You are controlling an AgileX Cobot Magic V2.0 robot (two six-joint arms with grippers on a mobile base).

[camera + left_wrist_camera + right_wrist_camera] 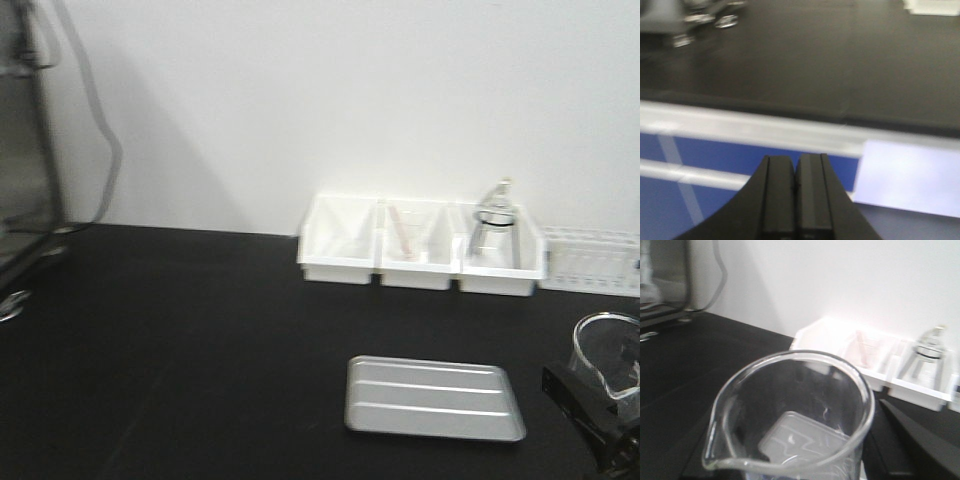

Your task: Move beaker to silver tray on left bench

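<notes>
The right gripper [598, 408] is reaching in from the right edge of the front view, high over the right end of the bench, and its black fingers are pinching the beaker [606, 348] from below the flared rim. The beaker is sitting upright in that grip, lifted clear of the worktop, with its spout pointing toward the wrist camera. The left gripper [796, 200] is hanging off the bench's front edge with its two pads pressed flat together, holding nothing. One silver tray [435, 398] is lying flat on the black top, to the left of the beaker and apart from it; in the right wrist view it is showing through the glass. Three white bins [420, 245] are standing side by side against the white wall [300, 100], the right-hand one holding a single glass vessel [493, 225], and one white rack [590, 258] is sitting just beside them. Bare worktop is running all round the tray, widest to its left, where blurred metal equipment [25, 150] is standing at the far end.
</notes>
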